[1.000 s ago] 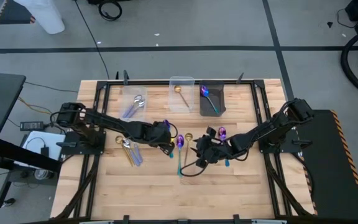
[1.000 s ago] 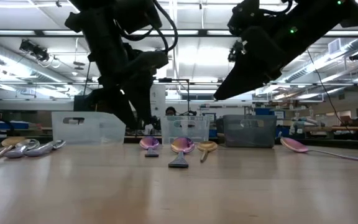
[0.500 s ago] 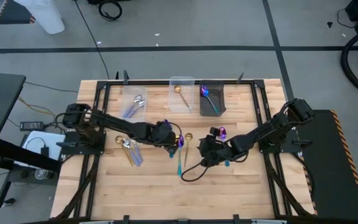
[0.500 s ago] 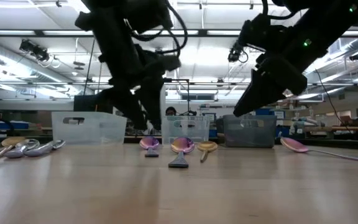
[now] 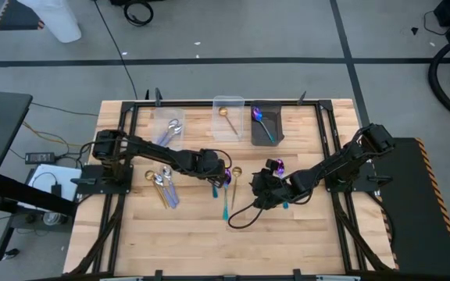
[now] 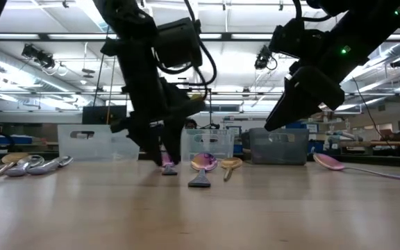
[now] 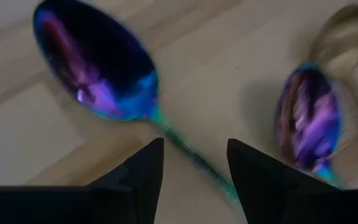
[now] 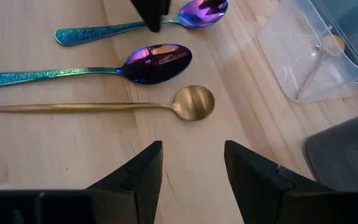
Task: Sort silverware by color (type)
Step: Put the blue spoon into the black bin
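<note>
Bins [image 5: 228, 115] hold several spoons | about eight spoons [image 5: 163, 187] remain loose | left gripper [image 7: 193, 163] open over purple spoon [image 7: 98, 71] | right gripper [image 8: 191, 163] open, empty

Robotics lab or workshop, fluorescent ceiling lights [image 6: 40, 48], grey taped floor [image 5: 233, 47], wooden rig table [image 5: 201, 234]

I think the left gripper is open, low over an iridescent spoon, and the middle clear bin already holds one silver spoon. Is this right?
Not quite. The spoon in the middle clear bin is gold, not silver, as the high view shows. The rest holds: the left gripper is open, low over the handle of an iridescent spoon, as the left wrist view shows.
</note>
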